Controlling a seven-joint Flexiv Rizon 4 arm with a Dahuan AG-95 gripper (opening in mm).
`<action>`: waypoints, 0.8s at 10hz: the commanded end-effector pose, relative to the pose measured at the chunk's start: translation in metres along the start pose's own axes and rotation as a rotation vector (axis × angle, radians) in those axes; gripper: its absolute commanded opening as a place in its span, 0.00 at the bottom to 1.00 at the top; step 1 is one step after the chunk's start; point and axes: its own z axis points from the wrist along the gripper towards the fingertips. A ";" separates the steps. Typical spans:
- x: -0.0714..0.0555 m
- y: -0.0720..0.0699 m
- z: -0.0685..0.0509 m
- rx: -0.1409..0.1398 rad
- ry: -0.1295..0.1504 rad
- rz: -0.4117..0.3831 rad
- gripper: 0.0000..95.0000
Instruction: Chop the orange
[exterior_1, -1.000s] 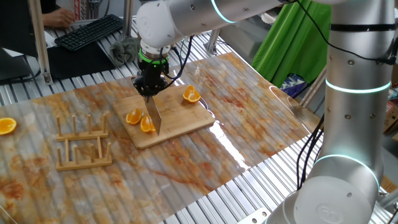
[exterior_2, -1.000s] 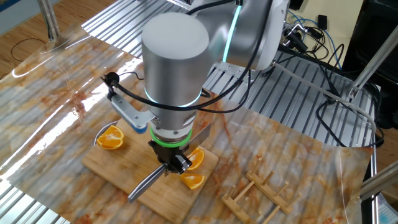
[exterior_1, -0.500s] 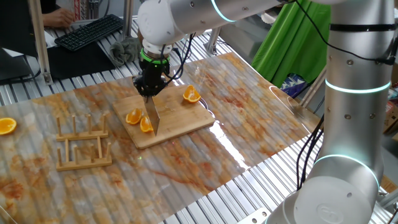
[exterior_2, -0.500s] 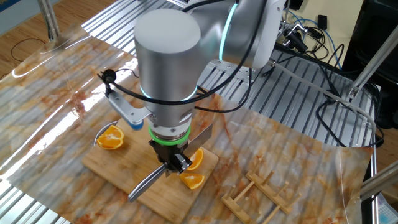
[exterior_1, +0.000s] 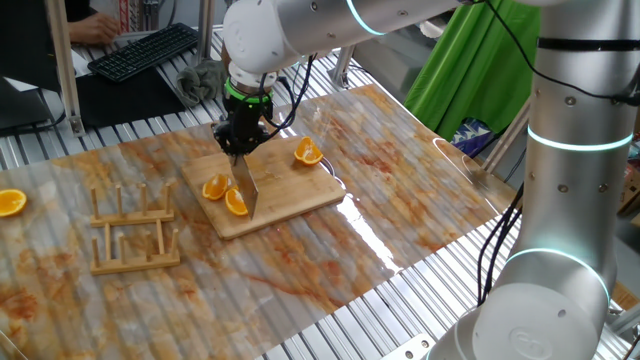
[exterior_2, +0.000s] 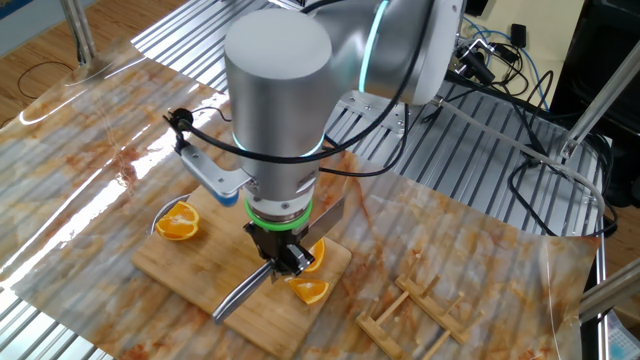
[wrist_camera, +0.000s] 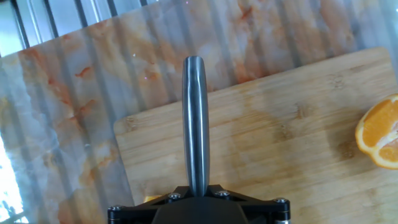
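I see my gripper (exterior_1: 238, 150) pointing straight down over the wooden board (exterior_1: 300, 192), its jaws drawn in narrow and clamped on a knife (exterior_1: 245, 185). The knife has a smooth, rounded steel handle (wrist_camera: 194, 124); in the hand view that handle runs straight up the picture from the gripper, across pale bamboo grain and out over the board's edge. In one fixed view the flat blade hangs below the gripper, edge down toward the board.

The board is a light bamboo rectangle with rounded corners, lying on a glossy sheet (exterior_1: 400, 180) streaked with rusty orange marks, spread over ribbed metal slats (exterior_1: 420, 300).

The orange (exterior_1: 226, 193) sits on the board right at the blade, as two thin wedges: one (exterior_1: 214, 187) on the side of the blade toward the wooden rack (exterior_1: 130, 232), the other (exterior_1: 236, 201) just beside the blade, nearer the board's front edge. Their flesh is bright and wet-looking, rinds orange. Each wedge's long axis looks roughly crosswise to the blade, though I cannot tell exactly. In the other fixed view one wedge (exterior_2: 309, 291) shows clearly, the second (exterior_2: 310, 258) half hidden behind the gripper.

A rounder orange half (exterior_1: 308, 151) rests at the board's far corner, cut face up, well apart from the blade. Another half (exterior_1: 11, 202) lies off the board, beyond the rack.
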 end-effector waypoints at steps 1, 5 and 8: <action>0.001 0.000 -0.001 0.014 -0.003 -0.019 0.00; -0.001 -0.001 -0.002 0.040 -0.003 -0.047 0.00; -0.004 -0.002 -0.005 0.041 0.003 -0.061 0.00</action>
